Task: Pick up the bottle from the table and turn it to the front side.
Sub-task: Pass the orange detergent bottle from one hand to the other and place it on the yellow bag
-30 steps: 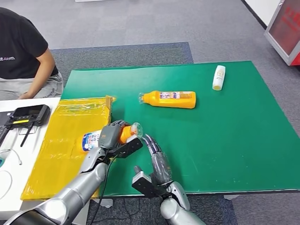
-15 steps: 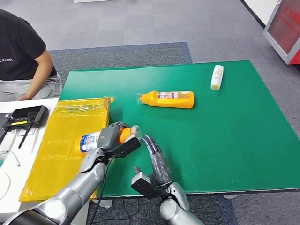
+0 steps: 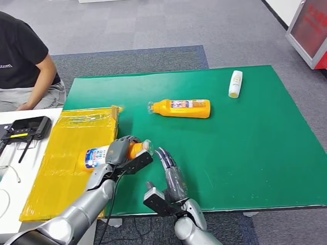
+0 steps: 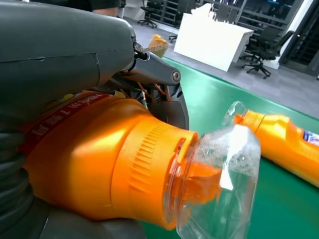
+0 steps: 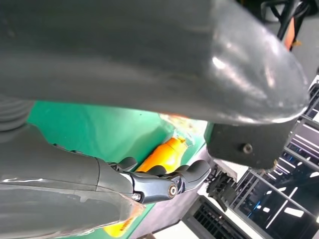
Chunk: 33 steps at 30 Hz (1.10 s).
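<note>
The left hand (image 3: pixel 120 151) is gripping the bottle (image 3: pixel 101 154) by its neck, cap poking past the fingers. The right hand (image 3: pixel 169 176) is hovering just beside the cap, fingers together, seemingly empty. The bottle is held still, label up; next, releasing it there.
</note>
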Tool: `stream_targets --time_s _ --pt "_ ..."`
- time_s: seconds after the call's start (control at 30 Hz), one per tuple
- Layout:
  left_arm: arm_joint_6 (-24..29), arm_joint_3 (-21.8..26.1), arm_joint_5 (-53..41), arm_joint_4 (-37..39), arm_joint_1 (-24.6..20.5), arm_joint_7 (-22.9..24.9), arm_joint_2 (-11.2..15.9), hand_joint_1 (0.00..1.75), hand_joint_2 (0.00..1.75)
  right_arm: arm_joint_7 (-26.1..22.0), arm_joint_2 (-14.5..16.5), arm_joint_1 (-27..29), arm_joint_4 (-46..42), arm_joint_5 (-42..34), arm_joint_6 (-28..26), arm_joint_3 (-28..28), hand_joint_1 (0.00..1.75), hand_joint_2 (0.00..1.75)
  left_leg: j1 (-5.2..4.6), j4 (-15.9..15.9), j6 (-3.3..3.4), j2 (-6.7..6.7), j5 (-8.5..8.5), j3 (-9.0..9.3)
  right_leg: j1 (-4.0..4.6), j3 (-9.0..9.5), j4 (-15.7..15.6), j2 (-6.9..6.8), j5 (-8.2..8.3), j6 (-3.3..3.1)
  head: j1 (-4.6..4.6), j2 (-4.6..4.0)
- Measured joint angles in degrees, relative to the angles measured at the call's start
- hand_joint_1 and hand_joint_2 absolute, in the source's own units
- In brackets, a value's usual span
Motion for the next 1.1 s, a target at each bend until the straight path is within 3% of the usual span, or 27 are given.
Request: stream_targets --time_s 0.07,0.13,0.23,0.6,0.9,1.0,1.1 --pt "0.2 0.1 0.0 0.1 0.3 0.1 0.1 0.44 1.75 0.0 0.0 0.0 0.0 0.0 0.0 -0.2 0.00 0.00 0.00 0.0 0.04 0.00 -0.02 0.01 0.00 0.01 0.0 0.01 -0.03 0.01 0.00 0.00" --pt "0.6 0.4 0.0 0.2 0.8 0.2 0.2 0.14 1.75 0.0 0.0 0.1 0.0 0.0 0.0 -0.3 0.00 0.00 0.00 0.0 0.06 0.00 -0.04 0.00 0.00 0.00 0.0 0.03 -0.04 0.01 0.00 0.00" --pt "1.0 1.3 0.7 0.6 2.2 0.5 0.3 0.03 1.75 0.0 0.0 0.2 0.0 0.0 0.0 -0.6 0.00 0.00 0.00 0.0 0.03 0.02 -0.03 -0.04 0.03 -0.06 0.0 0.09 -0.06 0.02 -0.02 0.00" --pt "3.9 3.1 0.7 0.8 3.8 0.6 0.2 0.00 1.75 -0.3 0.0 0.8 0.3 -0.1 0.0 -1.1 0.00 0.00 -0.09 0.0 -0.19 -0.08 -0.09 -0.15 -0.07 0.02 0.0 -0.05 -0.32 0.35 0.01 0.00" --pt "11.4 3.3 -2.9 1.0 5.7 -0.6 0.3 0.00 1.75 -0.5 0.0 0.8 0.5 -0.1 0.0 -1.3 0.00 0.00 -0.12 0.0 -0.17 -0.08 -0.08 -0.22 -0.10 -0.07 0.0 -0.07 -0.34 0.40 -0.01 0.00" --pt "15.4 5.9 -8.5 -2.2 9.1 -9.1 -0.5 0.00 1.75 -1.1 0.0 0.7 0.8 -0.4 -0.1 -1.3 0.00 0.00 -0.12 0.1 -0.31 -0.06 0.08 -0.49 -0.09 -0.40 0.0 -0.06 -0.30 0.41 -0.03 0.00" --pt "16.2 12.0 -8.4 -14.2 15.7 -20.7 -3.1 0.00 1.75 -2.5 0.0 0.4 1.7 -1.5 -0.5 -1.3 0.00 0.00 -0.08 0.4 -0.63 -0.08 0.50 -1.37 0.00 -1.19 0.0 -0.09 -0.10 0.52 -0.01 0.00"
